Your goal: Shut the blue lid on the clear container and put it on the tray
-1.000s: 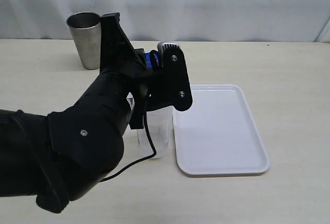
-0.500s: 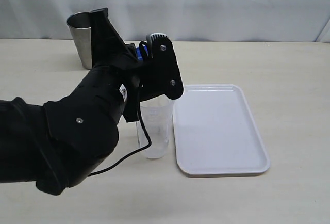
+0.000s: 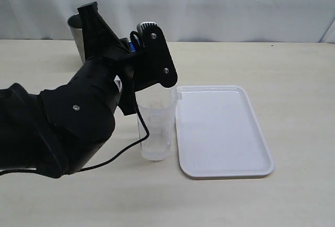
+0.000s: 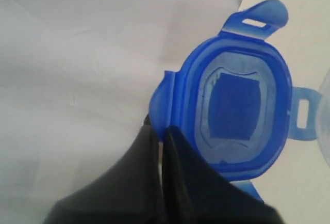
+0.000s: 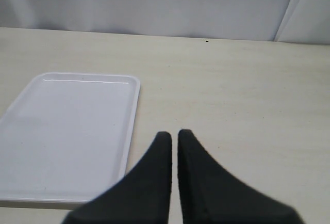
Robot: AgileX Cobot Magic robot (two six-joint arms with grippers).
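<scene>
Pinching one thin edge of the blue lid, the left gripper had its jaws squeezed almost together, with only that bit of blue plastic between them. In the outside view the lid hung in the air at about eleven o'clock from the open mouth of the clear container, not over it and not touching it. The container stood upright on the table, and the tray lay just beside it at three o'clock. A grey steel cup peeked out behind the arm at about ten o'clock. The right gripper was shut tight and held nothing. To do this step well, I think the lid should go toward five o'clock until it sat right over the mouth, flat, with its hollow side down. Then it should come down slowly and straight, because a grip on just one edge could let it tip, and a hard push could knock the tall container over. The left wrist view showed the lid's hollow inside and its flaps sticking out. The outside view hid nearly all of that behind the black arm. Only the outside view showed the whole container. The right wrist view showed the tray, but no lid and no container.
</scene>
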